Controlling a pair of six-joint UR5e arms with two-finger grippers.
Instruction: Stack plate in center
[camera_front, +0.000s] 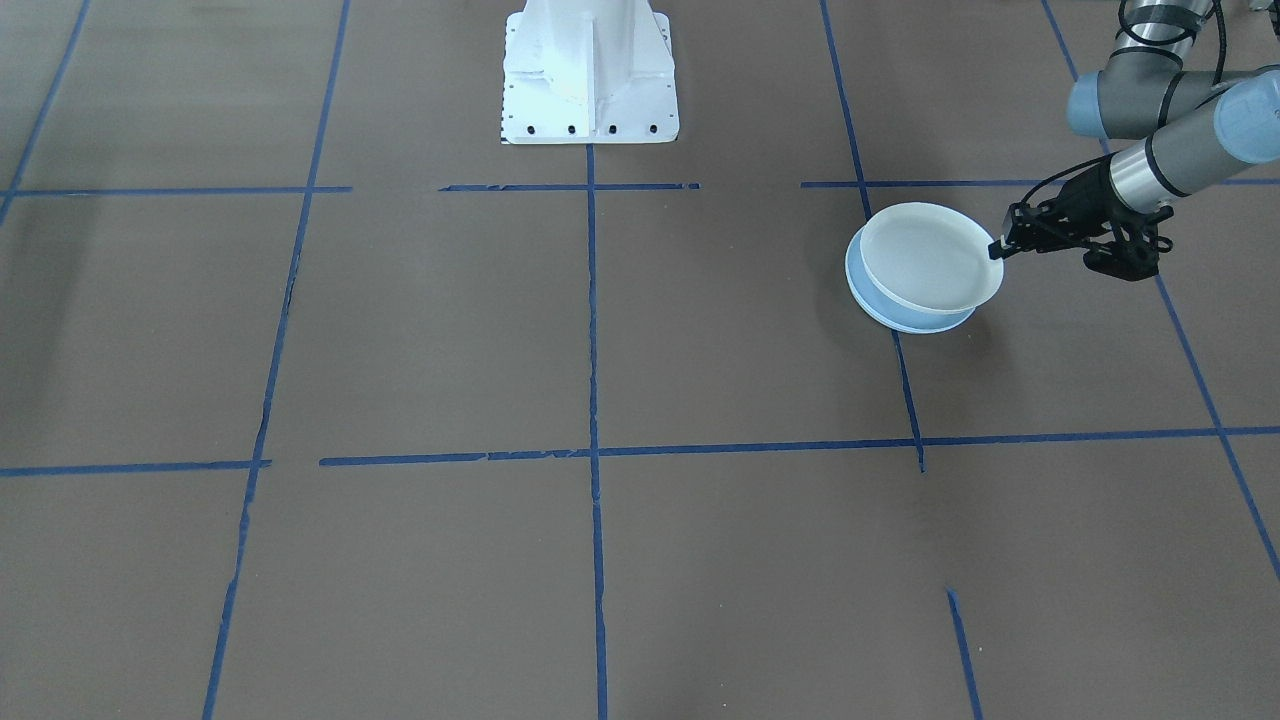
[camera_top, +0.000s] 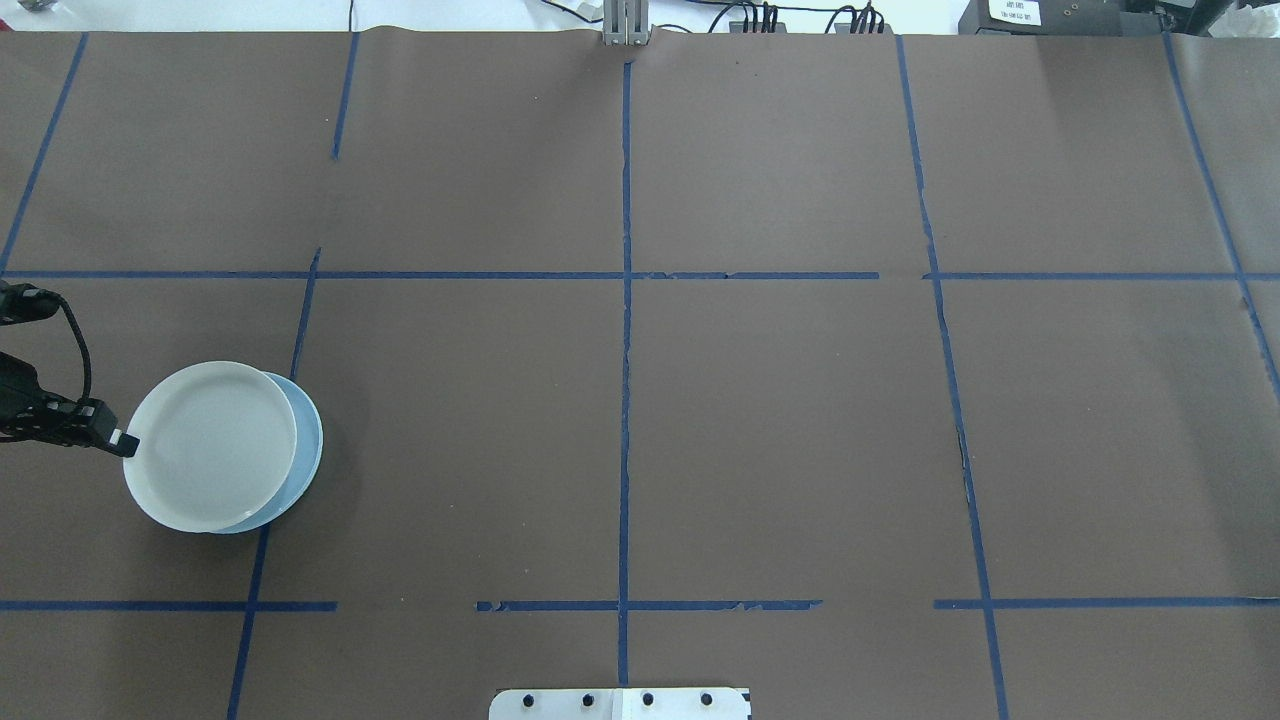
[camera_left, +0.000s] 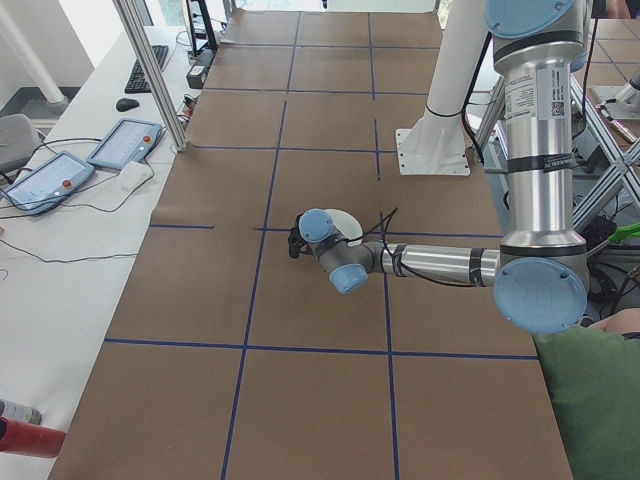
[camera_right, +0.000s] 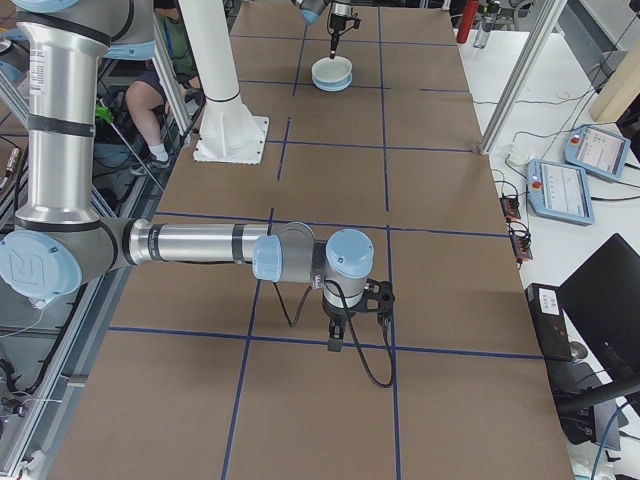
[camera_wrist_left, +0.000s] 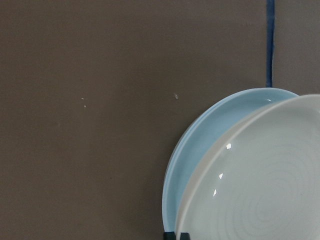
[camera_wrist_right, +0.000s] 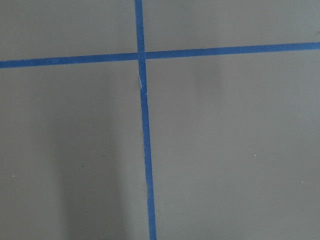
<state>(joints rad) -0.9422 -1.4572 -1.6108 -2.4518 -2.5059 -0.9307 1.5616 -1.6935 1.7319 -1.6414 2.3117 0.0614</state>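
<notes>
A pale, glossy plate with concentric rings (camera_front: 930, 255) (camera_top: 210, 445) (camera_wrist_left: 265, 190) sits offset and slightly tilted over the matte pale blue plate, the center (camera_front: 868, 295) (camera_top: 310, 440) (camera_wrist_left: 197, 150). My left gripper (camera_front: 997, 250) (camera_top: 128, 441) is shut on the ringed plate's outer rim, on the side away from the table's middle. The blue plate shows only as a crescent beyond the ringed one. My right gripper (camera_right: 336, 335) hangs over bare table near a tape crossing, far from the plates; whether it is open or shut I cannot tell.
The white robot base (camera_front: 590, 70) stands at the table's robot-side edge. Blue tape lines (camera_top: 625, 300) grid the brown table. A side bench with tablets (camera_left: 90, 160) runs along the far edge. A person in green (camera_left: 600, 400) sits beside the robot.
</notes>
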